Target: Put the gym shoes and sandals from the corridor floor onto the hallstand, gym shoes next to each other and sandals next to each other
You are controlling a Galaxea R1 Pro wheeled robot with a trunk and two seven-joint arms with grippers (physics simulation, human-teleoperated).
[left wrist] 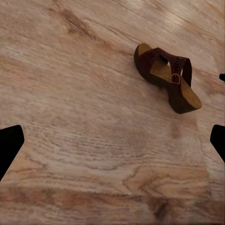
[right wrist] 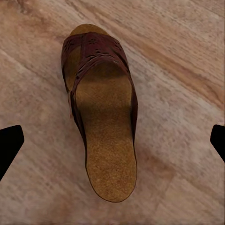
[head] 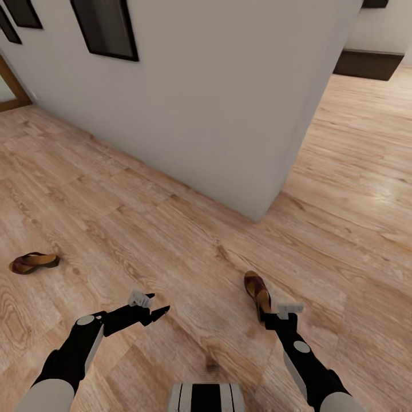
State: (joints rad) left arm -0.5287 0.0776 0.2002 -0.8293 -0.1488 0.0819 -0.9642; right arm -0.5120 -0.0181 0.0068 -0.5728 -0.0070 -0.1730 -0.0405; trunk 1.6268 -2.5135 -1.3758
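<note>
Two brown sandals lie on the wood-plank corridor floor. One sandal rests upright at the far left. The other sandal lies flat just under and ahead of my right gripper, which hangs open over it with its fingers spread wide to either side. My left gripper is open too, held low over bare floor and pointing toward that same sandal. The gym shoes and the hallstand are out of view.
A white wall ends in a corner close ahead of the near sandal, with dark frames hung on it. Open floor runs on past the corner to a dark low unit. My base is at the bottom.
</note>
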